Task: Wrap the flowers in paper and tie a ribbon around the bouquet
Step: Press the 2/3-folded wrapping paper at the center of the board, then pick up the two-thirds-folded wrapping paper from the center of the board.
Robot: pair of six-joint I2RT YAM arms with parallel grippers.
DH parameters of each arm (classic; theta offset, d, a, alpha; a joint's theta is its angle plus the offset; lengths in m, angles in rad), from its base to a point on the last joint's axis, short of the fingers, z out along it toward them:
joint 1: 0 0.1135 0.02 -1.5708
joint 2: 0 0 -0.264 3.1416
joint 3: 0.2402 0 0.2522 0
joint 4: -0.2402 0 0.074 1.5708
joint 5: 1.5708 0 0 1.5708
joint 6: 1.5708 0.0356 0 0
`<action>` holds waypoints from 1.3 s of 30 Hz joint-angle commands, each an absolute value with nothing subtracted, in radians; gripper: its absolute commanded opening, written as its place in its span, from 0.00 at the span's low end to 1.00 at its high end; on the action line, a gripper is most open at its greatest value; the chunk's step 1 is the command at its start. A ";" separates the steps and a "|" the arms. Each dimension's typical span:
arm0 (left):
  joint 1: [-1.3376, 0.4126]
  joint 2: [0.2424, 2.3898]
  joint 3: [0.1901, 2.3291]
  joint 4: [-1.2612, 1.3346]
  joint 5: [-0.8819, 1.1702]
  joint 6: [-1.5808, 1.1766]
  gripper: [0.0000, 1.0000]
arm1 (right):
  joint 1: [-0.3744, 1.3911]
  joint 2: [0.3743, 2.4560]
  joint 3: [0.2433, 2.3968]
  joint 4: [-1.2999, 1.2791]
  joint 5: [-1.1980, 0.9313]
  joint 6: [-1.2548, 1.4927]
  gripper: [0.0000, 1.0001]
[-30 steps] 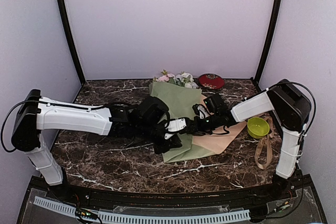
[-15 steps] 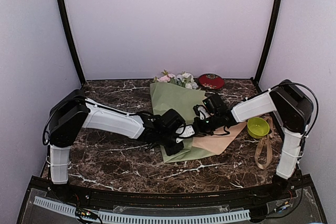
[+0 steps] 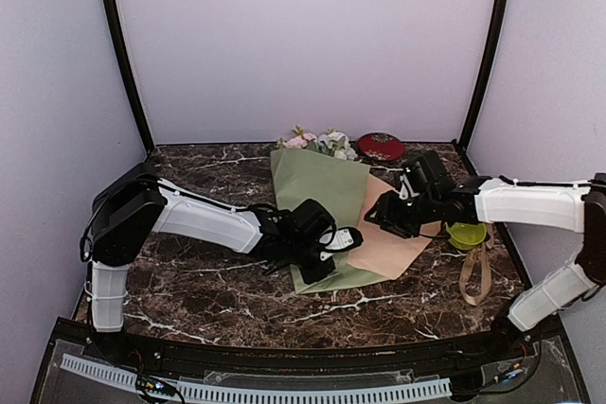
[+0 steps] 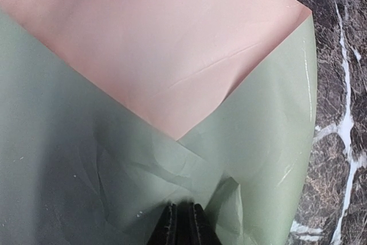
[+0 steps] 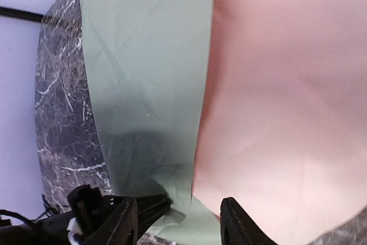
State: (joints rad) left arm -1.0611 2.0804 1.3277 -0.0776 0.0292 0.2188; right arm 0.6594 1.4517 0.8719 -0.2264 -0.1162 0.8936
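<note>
The bouquet (image 3: 320, 198) lies on the marble table as a sage-green paper (image 4: 114, 159) cone, with a tan flap (image 3: 400, 245) spread out to its right. Pink and white flowers (image 3: 317, 142) show at its far, wide end. My left gripper (image 3: 347, 237) is shut on a puckered fold of the green paper (image 5: 143, 55) near the cone's narrow end; its fingers (image 4: 172, 228) meet at the crease. My right gripper (image 3: 377, 219) hovers open over the tan flap (image 5: 287, 84), holding nothing. The ribbon (image 3: 476, 276) lies loose at the right edge.
A lime-green bowl (image 3: 466, 230) sits just right of the tan flap, beside the ribbon. A red round dish (image 3: 381, 147) stands at the back next to the blooms. Black frame posts and lilac walls close in the back corners.
My right gripper has opened, let go of the paper and drawn back to the right. The left arm swung its elbow inward earlier and has since held its pinch in place.
</note>
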 commanded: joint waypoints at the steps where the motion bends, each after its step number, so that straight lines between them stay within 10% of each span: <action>1: -1.072 2.103 1.292 -0.110 0.068 0.205 0.08 | 0.656 1.304 0.779 -0.460 -0.014 1.238 0.51; 39: -1.072 2.102 1.261 -0.105 0.049 0.204 0.07 | 0.746 1.497 0.709 -0.403 -0.188 1.597 0.43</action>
State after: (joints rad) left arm -1.0615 2.0789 1.3014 -0.0319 0.0330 0.2016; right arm 0.7399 1.4921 0.7265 -0.4267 -0.2348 1.5845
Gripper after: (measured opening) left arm 0.074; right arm 0.434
